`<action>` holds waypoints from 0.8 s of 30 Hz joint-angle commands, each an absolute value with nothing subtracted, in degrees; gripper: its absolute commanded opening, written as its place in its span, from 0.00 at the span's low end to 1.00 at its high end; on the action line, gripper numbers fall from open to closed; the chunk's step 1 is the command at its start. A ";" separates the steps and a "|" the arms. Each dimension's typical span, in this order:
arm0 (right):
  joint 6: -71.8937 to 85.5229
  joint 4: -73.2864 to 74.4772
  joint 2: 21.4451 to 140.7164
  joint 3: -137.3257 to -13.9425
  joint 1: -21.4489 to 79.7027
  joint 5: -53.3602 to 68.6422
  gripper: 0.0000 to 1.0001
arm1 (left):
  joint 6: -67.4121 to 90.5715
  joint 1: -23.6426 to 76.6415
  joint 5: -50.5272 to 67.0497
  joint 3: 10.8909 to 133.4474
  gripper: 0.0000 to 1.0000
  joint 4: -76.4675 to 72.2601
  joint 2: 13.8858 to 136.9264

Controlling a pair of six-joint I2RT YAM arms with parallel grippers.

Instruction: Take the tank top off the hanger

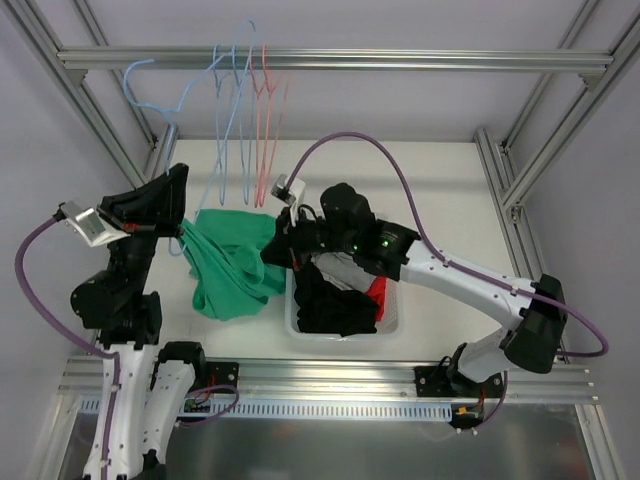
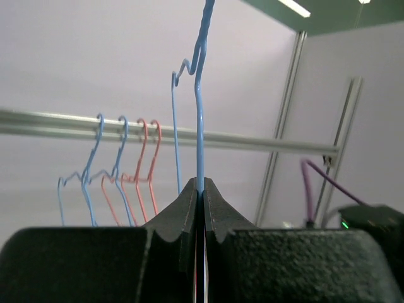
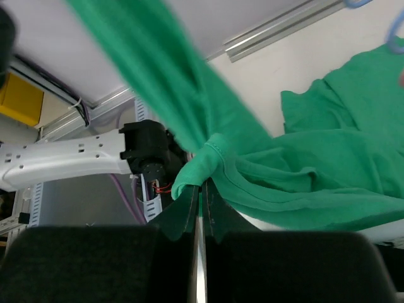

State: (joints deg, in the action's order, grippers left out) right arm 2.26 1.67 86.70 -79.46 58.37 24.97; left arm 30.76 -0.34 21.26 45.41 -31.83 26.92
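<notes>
The left gripper [image 2: 201, 194] pinches 1 blue hanger [image 2: 199, 126]. The right gripper [image 3: 202, 189] squeezes the green tank top [image 3: 315, 183] (basket [image 1: 292, 318] at its 3 o'clock).

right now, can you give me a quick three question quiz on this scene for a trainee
1. True or false: the left claw is shut on the thin blue wire hanger.
2. What does the right claw pinch? A) the green fabric tank top B) a yellow sponge C) a metal spoon
3. In the top view, what holds the pile of dark clothes?

Key: 1 true; 2 A; 3 the white plastic basket.
</notes>
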 commanded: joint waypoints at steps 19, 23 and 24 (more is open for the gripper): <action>3.69 -2.37 90.35 -65.65 66.89 -2.02 0.00 | 28.33 -0.18 14.31 49.74 0.00 -80.20 42.73; 3.34 -2.90 91.75 -68.29 66.97 4.45 0.00 | 23.56 -0.18 14.60 46.68 0.00 -78.57 39.73; 3.17 -4.21 91.93 -68.90 67.15 6.05 0.00 | 22.95 -0.26 14.50 45.89 0.00 -78.92 39.20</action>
State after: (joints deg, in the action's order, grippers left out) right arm 3.01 -0.27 91.22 -64.93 66.85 2.00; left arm 28.84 -0.34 13.19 46.33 -69.34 41.80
